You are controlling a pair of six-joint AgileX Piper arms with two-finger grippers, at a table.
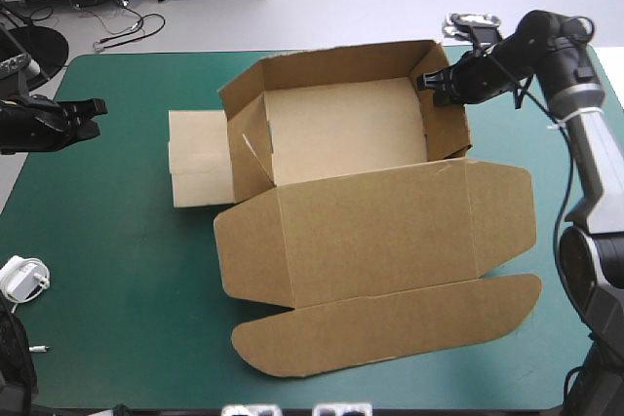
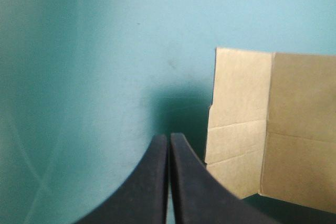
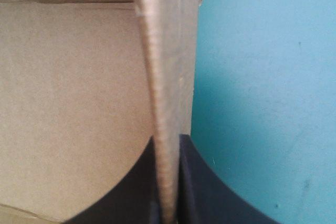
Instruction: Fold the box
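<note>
Brown box (image 1: pixel 390 231) sits mid-table on the teal-green cover (image 1: pixel 107 241). The far half stands as an open tray with back, left and right walls up and the floor bare. The lid (image 1: pixel 370 226) lies flat toward the near edge, with the rounded tuck flap (image 1: pixel 390 323) outermost. One side flap (image 1: pixel 200 158) sticks out in the air from the left wall's top edge.

On the right wall, near the far corner, is the right gripper (image 1: pixel 434 85). Its black fingers (image 3: pixel 210 192) are pinched on the wall's top edge, one inside and one outside.

Near the table's left edge is the left gripper (image 1: pixel 93 109), fingers together and empty, well apart from the box.
</note>
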